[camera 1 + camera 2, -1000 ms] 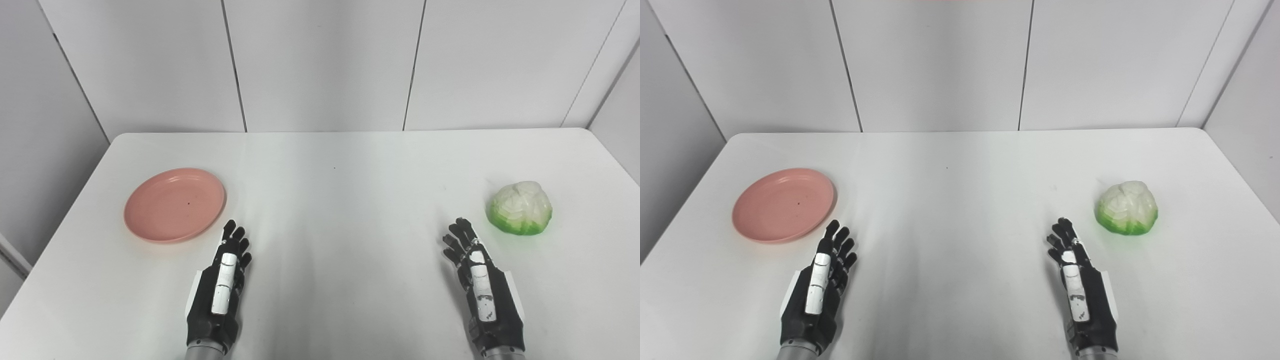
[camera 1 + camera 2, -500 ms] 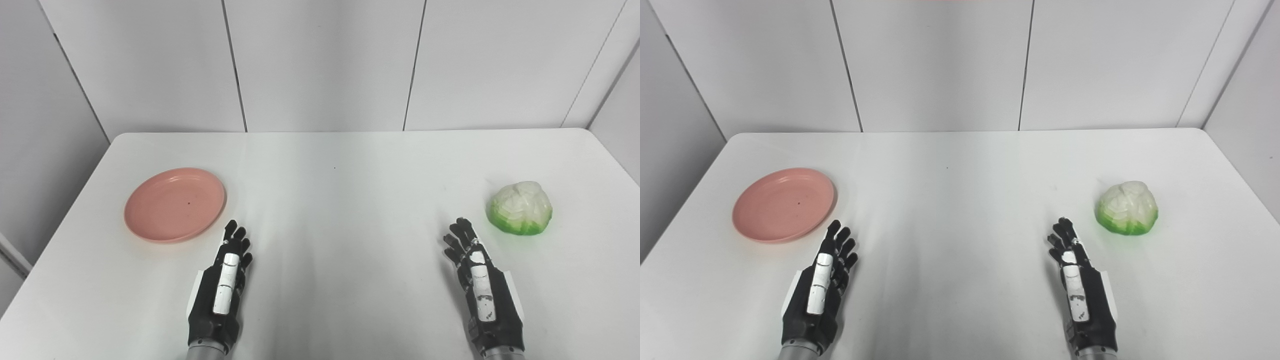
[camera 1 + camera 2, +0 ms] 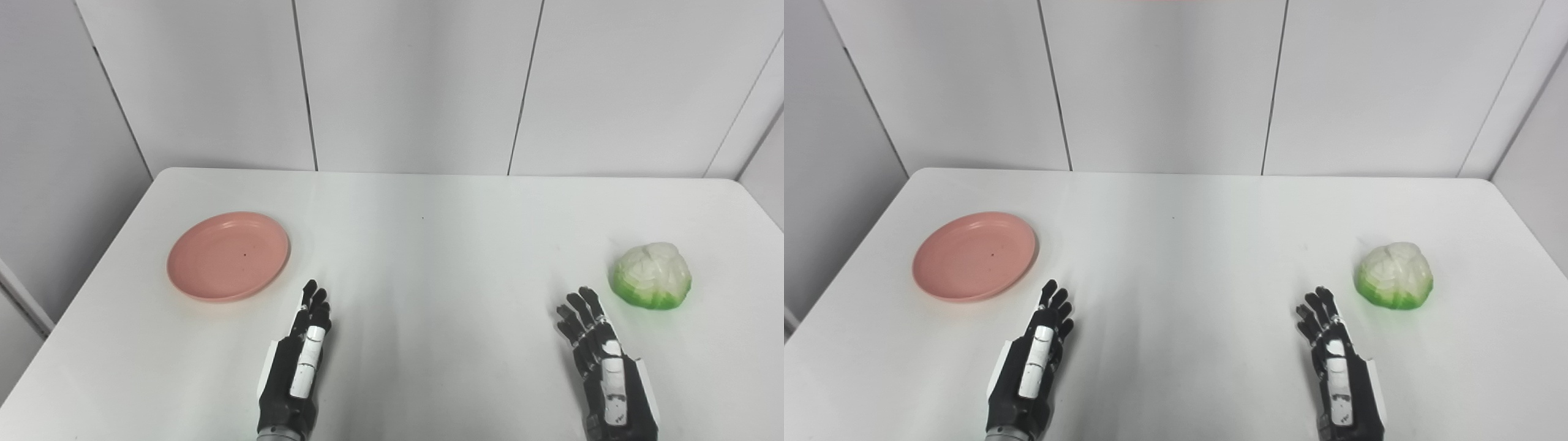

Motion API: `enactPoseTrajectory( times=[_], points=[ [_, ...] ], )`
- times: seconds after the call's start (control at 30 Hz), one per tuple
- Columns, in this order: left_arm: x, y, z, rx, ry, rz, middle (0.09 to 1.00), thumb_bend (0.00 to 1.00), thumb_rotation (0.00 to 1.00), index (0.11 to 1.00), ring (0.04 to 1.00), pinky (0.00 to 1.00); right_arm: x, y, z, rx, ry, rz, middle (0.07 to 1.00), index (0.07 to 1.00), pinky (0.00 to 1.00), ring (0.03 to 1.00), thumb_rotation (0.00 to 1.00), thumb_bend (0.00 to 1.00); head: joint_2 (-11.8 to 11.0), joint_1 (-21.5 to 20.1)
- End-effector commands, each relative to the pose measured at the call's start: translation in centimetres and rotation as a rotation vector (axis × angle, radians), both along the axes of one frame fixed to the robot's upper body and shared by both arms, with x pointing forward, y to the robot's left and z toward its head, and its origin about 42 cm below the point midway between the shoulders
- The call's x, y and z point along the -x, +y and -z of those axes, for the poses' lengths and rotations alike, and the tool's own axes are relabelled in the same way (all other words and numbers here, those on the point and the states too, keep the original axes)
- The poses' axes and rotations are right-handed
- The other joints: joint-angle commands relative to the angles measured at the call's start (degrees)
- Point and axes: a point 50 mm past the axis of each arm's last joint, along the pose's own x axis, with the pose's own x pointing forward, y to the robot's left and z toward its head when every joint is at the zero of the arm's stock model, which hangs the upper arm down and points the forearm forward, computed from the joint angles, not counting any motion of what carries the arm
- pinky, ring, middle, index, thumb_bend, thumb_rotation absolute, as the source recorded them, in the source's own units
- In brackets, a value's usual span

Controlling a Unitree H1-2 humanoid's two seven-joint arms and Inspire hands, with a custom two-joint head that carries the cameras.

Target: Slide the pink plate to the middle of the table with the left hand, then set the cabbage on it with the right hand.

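Pink plate (image 3: pixel 228 255) lies up-left of the left hand (image 3: pixel 299 361), whose fingers (image 3: pixel 313 304) are apart, empty; the right hand (image 3: pixel 606 367) is likewise, near the cabbage (image 3: pixel 653 283).

Left hand (image 3: pixel 298 367) and right hand (image 3: pixel 606 373) both empty, fingers extended apart.

A white table (image 3: pixel 429 257) stands against grey wall panels (image 3: pixel 410 86).

Pink plate (image 3: pixel 228 256) left, cabbage (image 3: pixel 653 283) right, prob. upright
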Motion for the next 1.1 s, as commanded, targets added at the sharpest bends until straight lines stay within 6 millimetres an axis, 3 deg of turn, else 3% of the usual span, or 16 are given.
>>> enactPoseTrajectory(
  times=[0.0, 0.57, 0.63, 0.77, 0.93, 1.07],
  points=[
    [1.4, 0.3, 1.0, -0.011, 0.004, -0.003, 1.000, 0.77, 0.85, 1.000, 1.000, 1.00, 1.5, -1.8, 1.9, 0.025, 0.063, 0.026, 0.931, 0.939, 0.93, 0.906, 0.97, 0.84, 0.02, 0.08],
    [1.1, 0.5, 2.3, -0.019, -0.039, 0.002, 1.000, 0.72, 0.86, 1.000, 1.000, 1.00, 1.0, -1.8, 3.8, 0.028, 0.072, 0.018, 0.926, 0.947, 0.94, 0.900, 0.98, 0.86, -4.48, 0.16],
    [0.9, 0.8, 2.0, -0.025, -0.065, 0.002, 0.997, 0.75, 0.86, 1.000, 1.000, 1.00, 1.0, -1.6, 3.9, 0.017, 0.075, 0.014, 0.932, 0.947, 0.95, 0.908, 0.97, 0.86, -4.62, -0.06],
    [0.6, 1.3, 0.8, -0.027, -0.113, -0.004, 0.980, 0.80, 0.85, 0.999, 1.000, 1.00, 1.0, -1.5, 3.9, 0.022, 0.080, 0.011, 0.930, 0.949, 0.95, 0.909, 0.98, 0.87, -4.38, -0.28],
    [-0.7, 1.9, -2.5, -0.011, -0.248, -0.014, 0.952, 0.87, 0.83, 0.937, 0.970, 1.00, 1.2, -1.5, 3.8, 0.012, 0.081, 0.008, 0.935, 0.957, 0.96, 0.916, 0.98, 0.87, -4.06, -0.04],
    [-2.2, 2.8, -5.5, -0.027, -0.370, -0.048, 0.920, 0.89, 0.84, 0.899, 0.915, 0.89, 1.2, -1.4, 3.8, 0.005, 0.081, 0.011, 0.931, 0.952, 0.95, 0.912, 0.98, 0.86, -3.96, -0.13]
  ],
)
